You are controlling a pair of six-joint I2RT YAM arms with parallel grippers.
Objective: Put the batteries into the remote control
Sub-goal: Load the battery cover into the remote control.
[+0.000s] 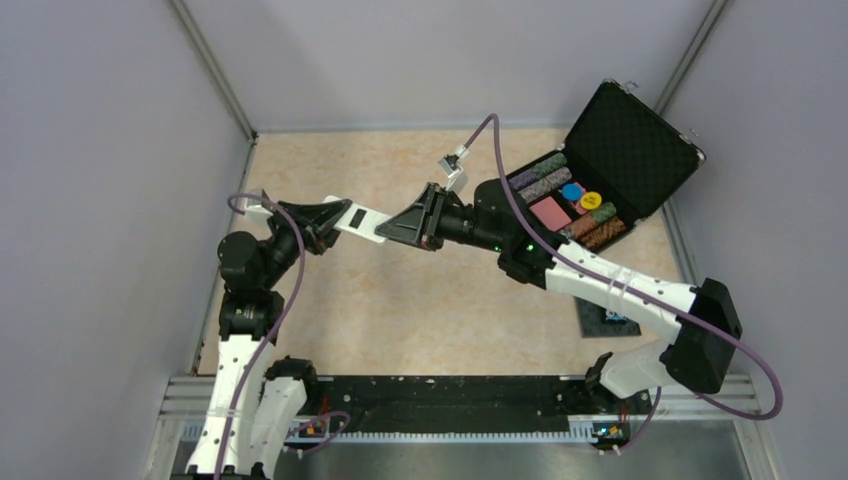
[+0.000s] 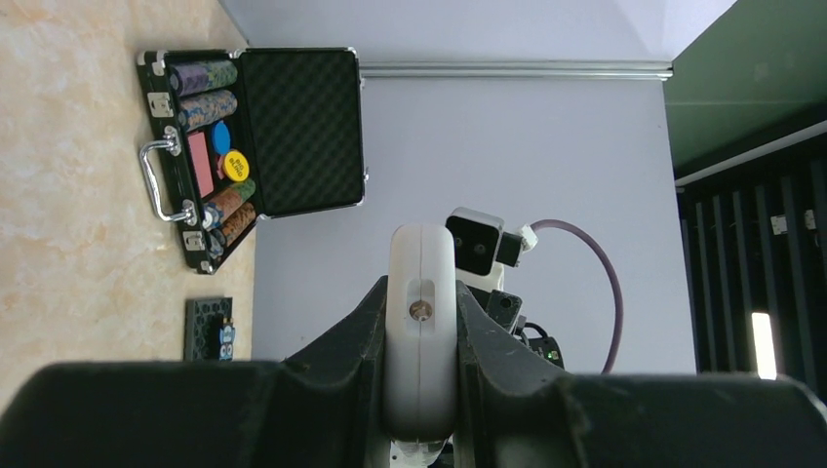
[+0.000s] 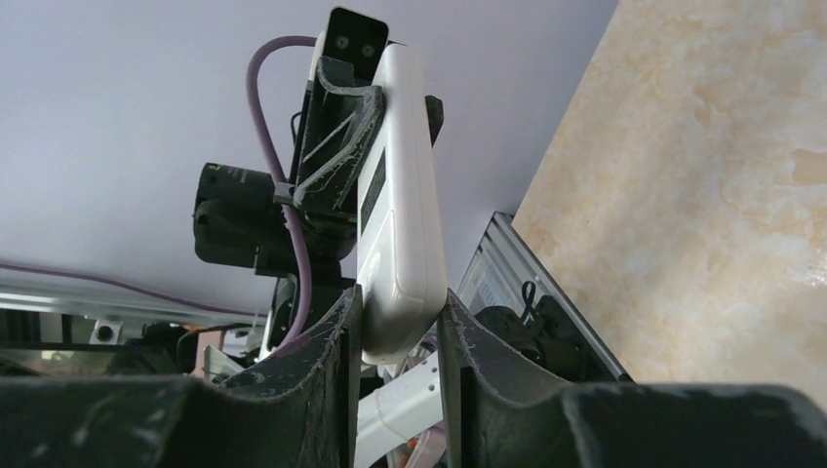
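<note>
Near right: blue gadget (image 1: 612, 317) on black pad (image 1: 596, 322). Mid-table, off surface: remote control (image 1: 362, 222) spanning both arms. Left gripper (image 1: 328, 224) pinching its left end, right gripper (image 1: 400, 228) pinching its right end. Far right: open black case (image 1: 632, 142), chips inside.

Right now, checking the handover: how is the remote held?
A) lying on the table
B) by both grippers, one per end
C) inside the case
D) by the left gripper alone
B: the left gripper and the right gripper each clamp one end of the remote control, off the table.
</note>
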